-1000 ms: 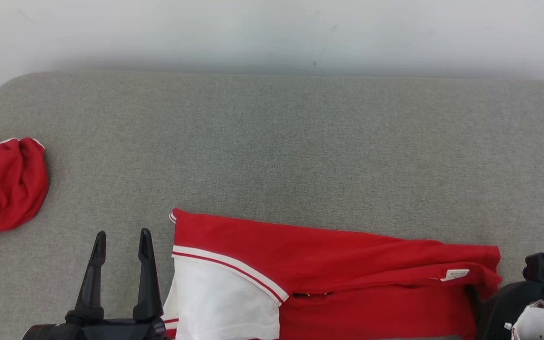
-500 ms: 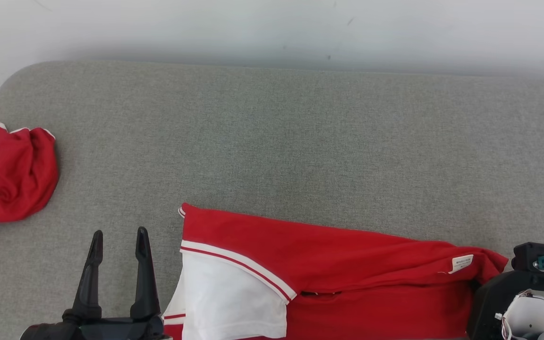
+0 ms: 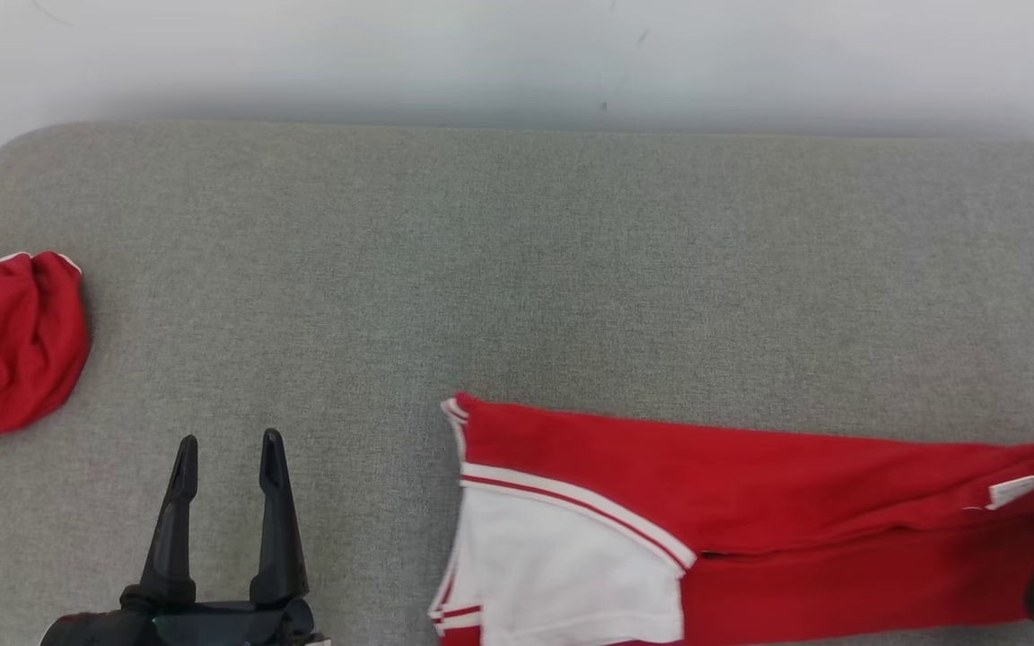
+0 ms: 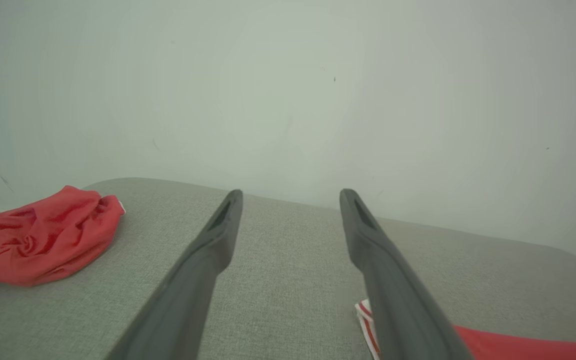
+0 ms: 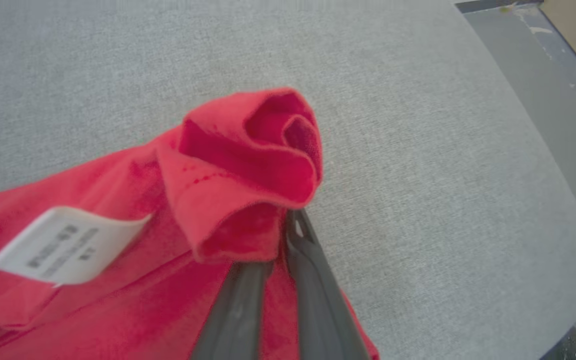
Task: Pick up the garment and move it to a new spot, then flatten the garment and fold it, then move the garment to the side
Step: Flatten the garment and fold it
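Fingers point(image 5: 313, 300) of the right gripper point(image 5: 280, 245) pinch the red-and-white garment point(image 3: 750, 484).
Left gripper point(image 3: 229, 441) spread, empty. Two red garments on the grey surface point(image 3: 517, 269): this folded one front right, one crumpled heap point(image 3: 5, 341) far left; one white label point(image 5: 63, 245).

The garment point(image 3: 750, 511) is spread on the cushion point(image 3: 517, 269), toward its front edge; a crumpled cloth point(image 3: 5, 350) is placed well left of the garment; the left gripper point(image 3: 231, 438) is held between them, nearer the garment; a wall point(image 3: 517, 54) is seen behind the garment.
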Robot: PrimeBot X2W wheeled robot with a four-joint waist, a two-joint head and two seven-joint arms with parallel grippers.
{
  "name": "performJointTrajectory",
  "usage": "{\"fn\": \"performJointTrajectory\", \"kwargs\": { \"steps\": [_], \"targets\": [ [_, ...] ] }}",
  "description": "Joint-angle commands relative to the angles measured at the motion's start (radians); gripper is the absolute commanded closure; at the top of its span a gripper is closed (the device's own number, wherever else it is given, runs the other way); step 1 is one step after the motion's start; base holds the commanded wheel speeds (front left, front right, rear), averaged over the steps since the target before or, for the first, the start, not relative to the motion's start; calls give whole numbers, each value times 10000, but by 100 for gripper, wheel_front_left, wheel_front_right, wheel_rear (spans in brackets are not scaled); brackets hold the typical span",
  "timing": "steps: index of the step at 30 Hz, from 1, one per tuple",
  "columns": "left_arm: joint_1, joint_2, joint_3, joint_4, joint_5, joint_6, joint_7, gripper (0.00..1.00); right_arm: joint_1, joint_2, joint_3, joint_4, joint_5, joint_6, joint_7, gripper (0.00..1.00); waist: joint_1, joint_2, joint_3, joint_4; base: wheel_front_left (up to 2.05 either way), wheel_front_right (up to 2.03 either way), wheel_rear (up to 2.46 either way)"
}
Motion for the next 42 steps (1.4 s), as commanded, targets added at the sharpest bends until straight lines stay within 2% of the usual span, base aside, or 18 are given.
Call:
{"fn": "performJointTrajectory", "kwargs": {
  "steps": [1, 5, 8, 10, 13, 16, 18, 23, 24, 29, 35, 42],
  "targets": [
    [-78, -13, -2, -39, -50, -6, -34, 0, 58, -34, -343, -306, -247, -27, 96, 100, 0, -1, -27, -4, 0, 0, 0],
    [-25, -13, 6, -72, -28, -21, -34, 0, 280, -28, -606, -789, -484, -26, 341, 100, 0, -1, -122, -24, 0, 0, 0],
    [50, -13, 62, -104, 29, -11, -34, 0, 545, -24, -179, -1293, -315, -24, 701, 100, 0, -1, -269, -54, 0, 0, 0],
    [100, -12, 124, -143, 108, 6, -34, 0, 732, -14, 455, -1640, 263, -24, 947, 100, 0, -1, -362, -78, 0, 0, 0],
    [164, -12, 231, -232, 160, 14, -34, 0, 974, -21, 1773, -2011, 1857, -24, 1138, 100, 0, -1, -493, -90, 0, 0, 0],
    [236, -12, 341, -304, 219, -23, -34, 0, 1088, -21, 3175, -2194, 3225, -24, 982, 100, 0, -1, -583, -53, 0, 0, 0],
    [257, -14, 350, -315, 230, -62, -34, 0, 996, -30, 3897, -2071, 3696, -24, 738, 100, 0, -1, -625, 19, 0, 0, 0],
    [276, -14, 239, -306, 213, -124, -34, 0, 431, -27, 5405, -1076, 4469, -24, -140, 100, 0, -1, -643, 335, 0, 0, 0],
    [271, -12, 173, -283, 209, -133, -34, 0, 113, -25, 5888, -524, 4680, -24, -516, 100, 0, -1, -635, 497, 0, 0, 0],
    [203, -14, 79, -186, 124, -133, -34, 0, -738, -27, 7058, 932, 5075, -23, -1214, 100, 0, -1, -551, 937, 0, 0, 0],
    [65, -12, -62, -130, 4, -72, -34, 0, -1580, -25, 7867, 2405, 5156, -23, -1677, 100, 0, -1, -423, 1361, 0, 0, 0],
    [-53, -14, -72, -27, -81, -51, -34, 0, -1984, -28, 8482, 3340, 5088, -23, -1865, 100, 0, -1, -359, 1549, 0, 0, 0]
  ]
}}
